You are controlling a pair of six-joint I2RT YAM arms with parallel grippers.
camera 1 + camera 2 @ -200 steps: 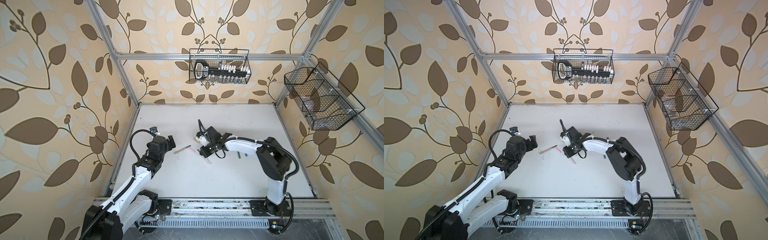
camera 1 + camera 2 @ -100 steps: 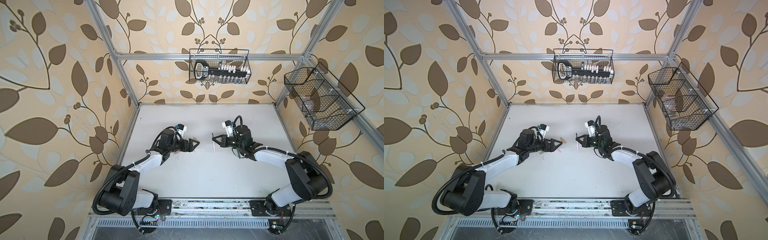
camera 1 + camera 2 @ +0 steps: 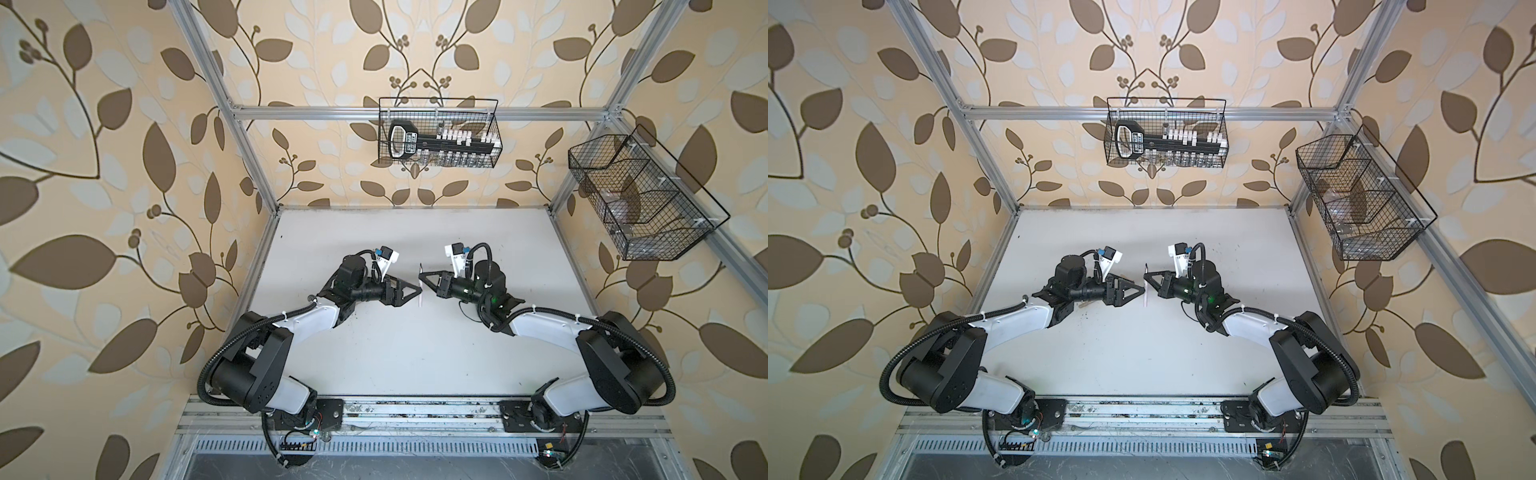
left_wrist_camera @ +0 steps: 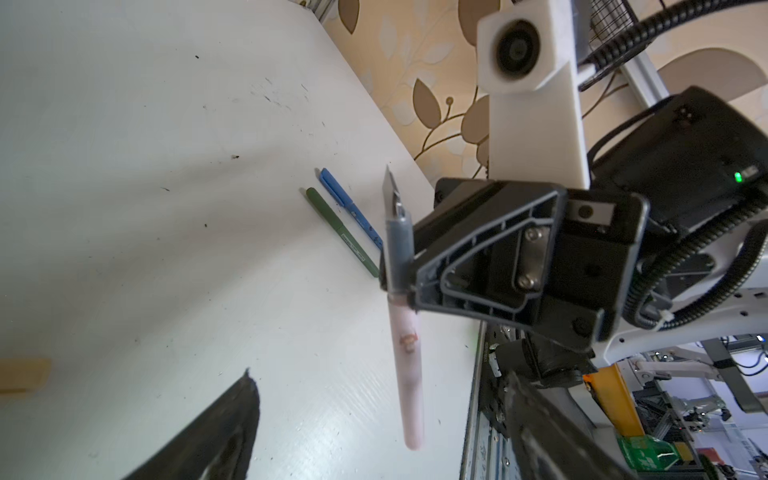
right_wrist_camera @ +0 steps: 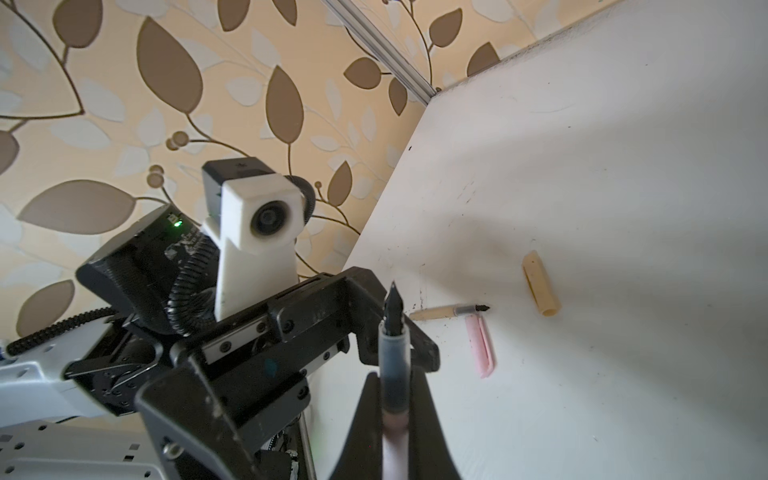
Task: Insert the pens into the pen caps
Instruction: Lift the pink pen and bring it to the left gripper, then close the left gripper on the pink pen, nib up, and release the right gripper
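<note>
Hanging over mid-table, the pink pen (image 4: 405, 365) is pinched at its grey grip by the right claw (image 4: 401, 270), nib bare. It looks light, stiff and slick, so the pale barrel seems the best place to take hold. The left claw (image 3: 415, 287) faces it, jaws wide and empty. The pink cap (image 5: 480, 347) lies toward 9 o'clock beside a tan pen (image 5: 440, 311) and a tan cap (image 5: 540, 291). A green pen (image 4: 345, 237) and a blue pen (image 4: 351, 210) lie toward 3 o'clock. The back basket (image 3: 436, 99) at 12 o'clock holds a black rack (image 3: 449, 143). The contents of the side basket (image 3: 582, 166) at 2 o'clock are unclear.
</note>
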